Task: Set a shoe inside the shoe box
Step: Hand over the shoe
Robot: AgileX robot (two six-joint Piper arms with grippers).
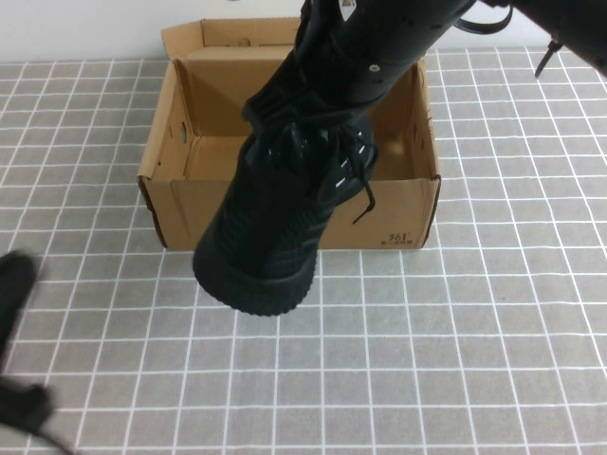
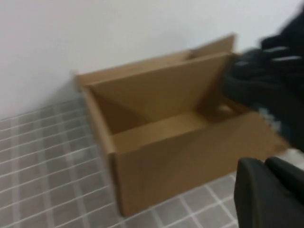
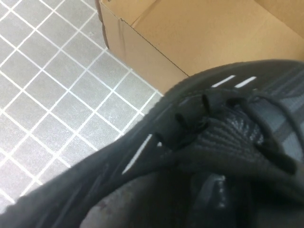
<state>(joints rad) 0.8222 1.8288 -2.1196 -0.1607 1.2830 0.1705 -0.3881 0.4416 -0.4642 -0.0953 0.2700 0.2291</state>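
The black knit shoe [image 1: 270, 223] hangs toe-down in the air over the front wall of the open brown shoe box [image 1: 379, 213]. A loose lace dangles against the box front. My right gripper [image 1: 305, 114] comes in from the upper right and is shut on the shoe's collar, its fingers mostly buried in the shoe. The right wrist view shows the shoe [image 3: 228, 128] filling the frame with the box [image 3: 213, 33] behind it. My left gripper [image 1: 14, 284] is raised at the table's left edge, shut and empty [image 2: 268, 190]. Its view shows the box [image 2: 166, 156] and the shoe [image 2: 270, 80].
The box stands at the back middle of a grey table with a white grid [image 1: 455, 360], its lid flap [image 1: 228, 33] folded back against the white wall. A small "361" print [image 1: 398, 238] marks the box's front right corner.
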